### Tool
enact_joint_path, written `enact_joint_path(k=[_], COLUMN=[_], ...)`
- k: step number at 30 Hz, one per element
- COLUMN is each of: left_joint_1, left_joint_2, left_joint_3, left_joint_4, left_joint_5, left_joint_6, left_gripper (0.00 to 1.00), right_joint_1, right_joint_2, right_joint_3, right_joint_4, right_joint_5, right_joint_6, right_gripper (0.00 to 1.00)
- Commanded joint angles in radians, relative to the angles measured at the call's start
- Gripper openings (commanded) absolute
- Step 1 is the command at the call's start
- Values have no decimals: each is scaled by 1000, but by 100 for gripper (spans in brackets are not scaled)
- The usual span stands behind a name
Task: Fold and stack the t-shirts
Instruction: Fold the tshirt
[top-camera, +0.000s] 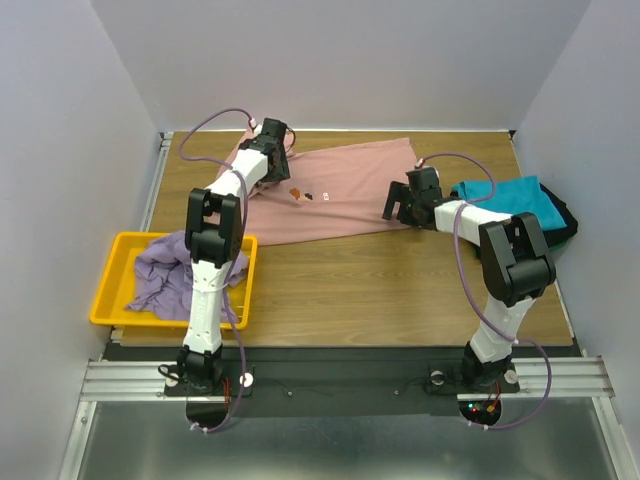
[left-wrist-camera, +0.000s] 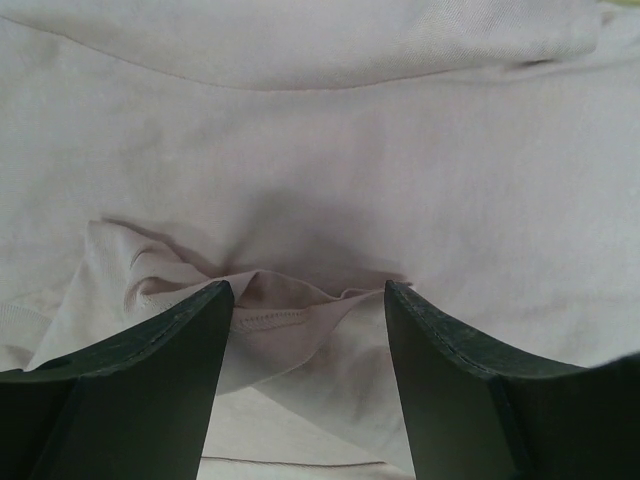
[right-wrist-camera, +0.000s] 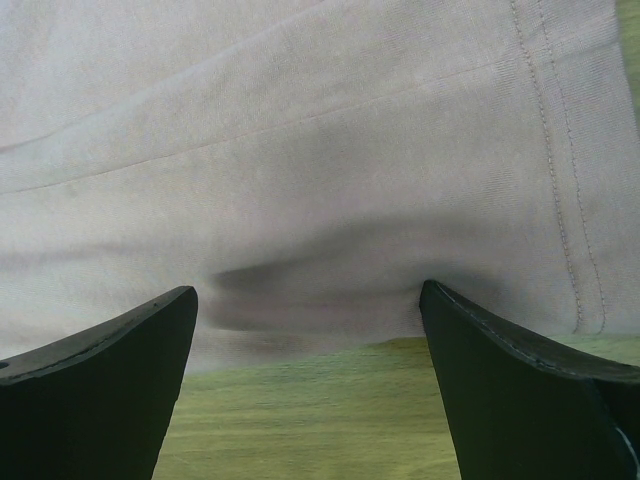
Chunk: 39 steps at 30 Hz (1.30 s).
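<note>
A dusty pink t-shirt with a small chest print lies spread across the back middle of the table. My left gripper is open over the shirt's far left part, with a hemmed fold of the pink cloth between its fingers. My right gripper is open at the shirt's near right edge; the pink cloth fills its view above bare wood. A teal t-shirt lies on a black one at the right. A lavender t-shirt is bunched in the yellow bin.
The yellow bin stands at the left near edge of the wooden table. White walls close in the table at the back and on both sides. A metal rail carries both arm bases at the front.
</note>
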Motion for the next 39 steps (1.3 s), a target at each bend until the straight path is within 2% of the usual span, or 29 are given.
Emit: enact_joint_path(k=[1, 6, 9, 12, 14, 15, 16, 17, 24, 29, 33, 39], left_joint_1=[-7, -14, -14, -14, -14, -14, -14, -14, -14, -14, -13, -14], left_joint_2=[-6, 17, 35, 35, 38, 35, 34, 32, -26, -86, -83, -91], left_joint_3=[51, 58, 69, 64, 74, 77, 78, 80, 46, -18, 3, -45], left_joint_4=[-23, -30, -47, -43, -41, -40, -35, -31, 54, 185, 206, 272], left_joint_5=[-9, -6, -6, -14, -14, -12, -12, -14, -9, 29, 55, 216], left_joint_6=[25, 60, 56, 60, 59, 64, 70, 76, 160, 278, 338, 496], left_gripper=[73, 73, 56, 45, 32, 25, 9, 1, 0, 0, 0, 0], right_joint_1=[-9, -9, -9, -9, -9, -9, -9, -9, -9, -9, -9, -9], right_joint_2=[46, 33, 28, 20, 19, 17, 17, 16, 7, 5, 7, 11], right_joint_3=[-36, -48, -54, -61, -62, -61, -61, -61, -67, -68, -70, -61], right_joint_4=[-51, -51, -51, -51, -51, -51, -51, -51, -51, -51, -51, -51], right_joint_5=[23, 35, 41, 35, 38, 38, 38, 38, 46, 50, 53, 50], right_joint_6=[12, 16, 17, 19, 17, 17, 17, 17, 16, 17, 16, 8], right_gripper=[100, 100, 100, 100, 100, 100, 100, 100, 100, 100, 100, 100])
